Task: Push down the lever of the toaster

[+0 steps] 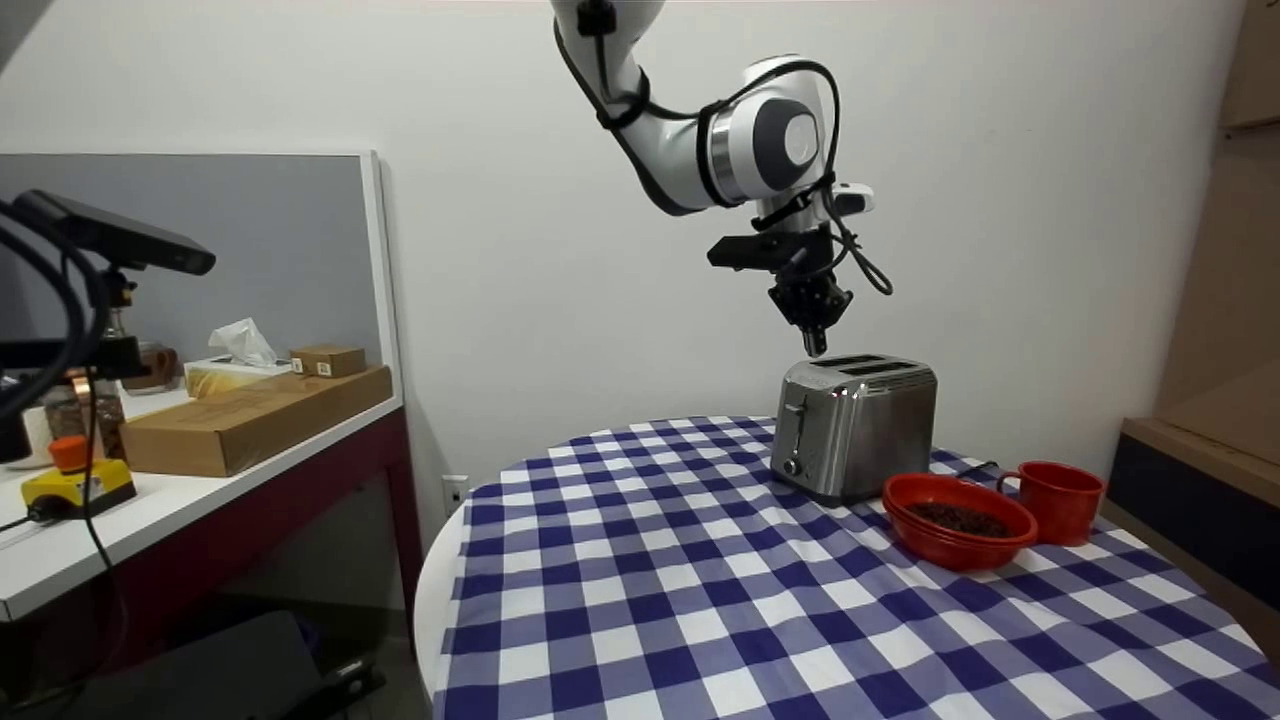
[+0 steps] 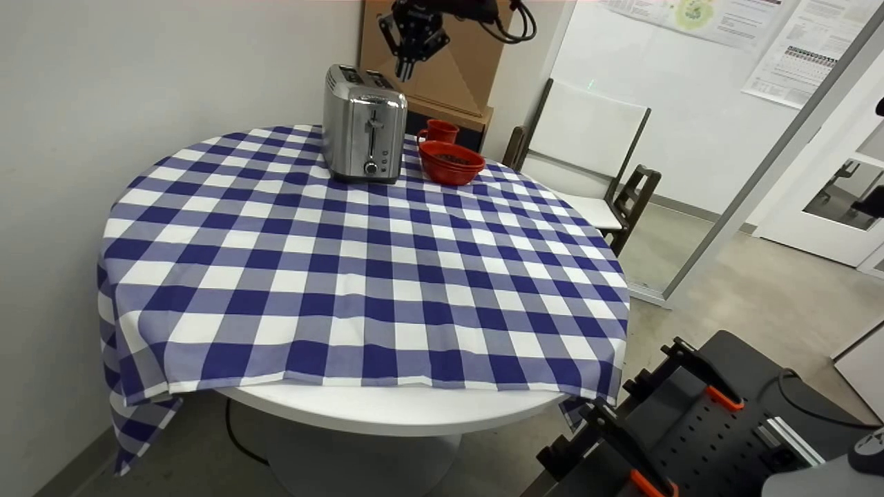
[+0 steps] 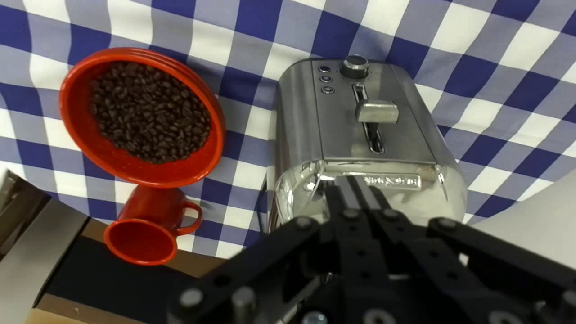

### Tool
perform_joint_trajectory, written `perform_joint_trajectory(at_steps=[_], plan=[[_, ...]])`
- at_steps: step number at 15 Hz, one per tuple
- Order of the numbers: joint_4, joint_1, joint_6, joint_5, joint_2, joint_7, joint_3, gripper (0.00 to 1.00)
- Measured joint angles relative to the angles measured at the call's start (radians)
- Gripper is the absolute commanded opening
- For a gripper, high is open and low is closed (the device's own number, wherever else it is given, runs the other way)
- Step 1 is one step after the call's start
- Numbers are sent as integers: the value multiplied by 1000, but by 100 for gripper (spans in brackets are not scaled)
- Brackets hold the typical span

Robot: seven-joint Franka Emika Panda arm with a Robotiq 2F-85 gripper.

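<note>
Jaws closed, nothing held, hanging above steel two-slot toaster (image 1: 855, 430), seemingly apart from it. Lever (image 3: 377, 111) on toaster's front, high in its track, apparently unpressed. Likely step: approach. Next move: out past toaster's front edge, then straight down onto lever. Red bowl (image 3: 144, 173) beside toaster.

In wrist view, toaster (image 3: 339, 135) is partly covered by gripper (image 3: 354, 183), itself cropped at bottom; badge (image 3: 392, 181) can't be read. In both exterior views, arm (image 1: 670, 165) is cropped at top, mug (image 2: 442, 130) partly hidden by bowl (image 2: 450, 177). Poster (image 2: 801, 62) print is too small.
</note>
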Motion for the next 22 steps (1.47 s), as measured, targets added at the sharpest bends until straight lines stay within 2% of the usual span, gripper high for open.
perform_joint_trajectory(at_steps=[9, 22], plan=[[134, 36, -2, 3, 182, 0, -8, 0], [261, 62, -37, 5, 343, 0, -29, 0]])
